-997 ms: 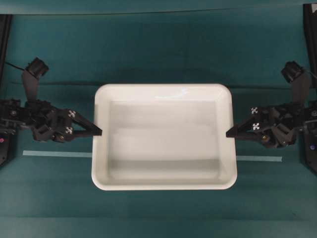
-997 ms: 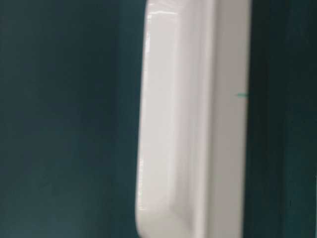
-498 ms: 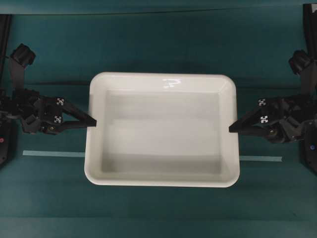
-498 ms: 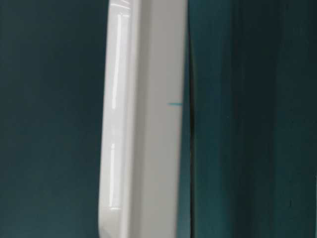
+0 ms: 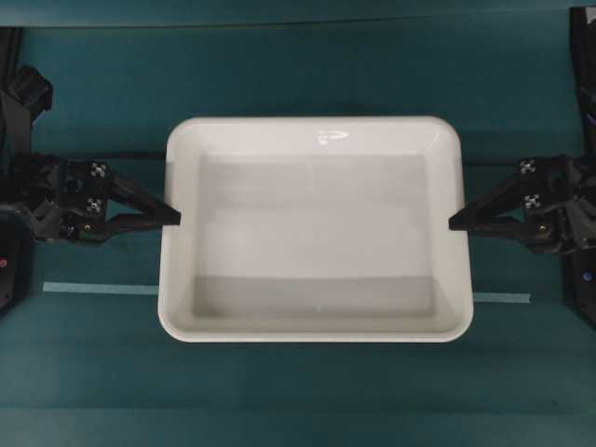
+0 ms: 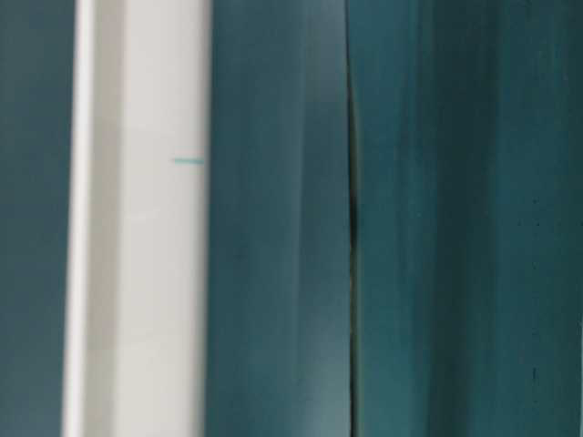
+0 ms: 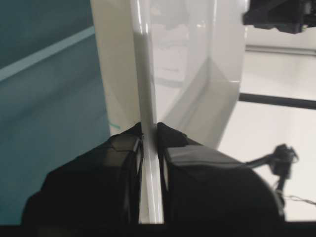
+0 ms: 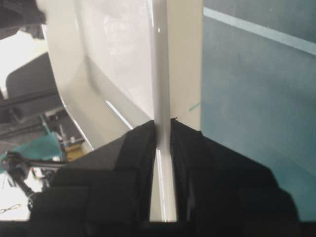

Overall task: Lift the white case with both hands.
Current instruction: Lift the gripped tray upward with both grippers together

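A white case (image 5: 315, 229), a wide shallow tray, hangs level between two black grippers above a teal table (image 5: 307, 65). The left gripper (image 5: 173, 216) meets the middle of the case's left rim, and the right gripper (image 5: 455, 223) meets the middle of its right rim. Compared with a second ago, the case looks larger from overhead and reaches nearer the top of that view, the grippers sit farther apart in the picture, and more of the pale tape line (image 5: 98, 289) on the table is covered. In the table-level view the case (image 6: 137, 273) is a blurred white band that has shifted leftward. Each wrist view shows jaws nearly together, pinching the thin rim (image 7: 149, 163) between them, with the rim (image 8: 163, 163) running straight through the narrow gap.
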`<action>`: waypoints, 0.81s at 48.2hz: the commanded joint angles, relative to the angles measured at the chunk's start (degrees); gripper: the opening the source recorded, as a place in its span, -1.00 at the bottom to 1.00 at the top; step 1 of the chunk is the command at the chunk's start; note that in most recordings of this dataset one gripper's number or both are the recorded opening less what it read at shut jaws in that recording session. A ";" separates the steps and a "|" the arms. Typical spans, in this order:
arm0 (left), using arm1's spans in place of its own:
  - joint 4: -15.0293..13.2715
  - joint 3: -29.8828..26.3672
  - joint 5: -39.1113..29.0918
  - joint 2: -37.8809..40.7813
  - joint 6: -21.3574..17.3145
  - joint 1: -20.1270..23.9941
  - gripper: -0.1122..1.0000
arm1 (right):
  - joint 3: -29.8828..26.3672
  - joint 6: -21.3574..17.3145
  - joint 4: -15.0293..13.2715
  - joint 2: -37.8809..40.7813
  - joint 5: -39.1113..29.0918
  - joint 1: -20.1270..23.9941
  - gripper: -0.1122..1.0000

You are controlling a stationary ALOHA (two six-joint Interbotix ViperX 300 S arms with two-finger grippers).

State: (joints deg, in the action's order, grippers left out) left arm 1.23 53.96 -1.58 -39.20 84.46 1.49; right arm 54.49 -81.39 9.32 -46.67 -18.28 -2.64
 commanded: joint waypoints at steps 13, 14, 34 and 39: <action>0.09 -5.54 -1.49 0.09 -0.09 0.09 -0.67 | -4.48 0.26 -1.32 0.53 -0.09 -0.35 -0.59; 0.26 -5.71 -1.67 0.09 -0.09 0.09 -0.67 | -5.01 0.26 -1.58 0.53 -0.09 -0.35 -0.59; 0.35 -10.20 -5.62 -1.32 -0.09 0.18 -0.67 | -8.35 0.26 -1.76 -0.18 -1.93 -0.35 -0.59; 0.26 -11.87 -6.94 -1.41 -0.26 0.18 -0.67 | -9.58 0.26 -1.76 -0.35 -2.46 -0.35 -0.59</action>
State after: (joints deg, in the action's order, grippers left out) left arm 1.23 45.79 -8.70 -41.84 84.46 1.93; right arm 47.99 -81.30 7.65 -48.25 -21.36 -2.90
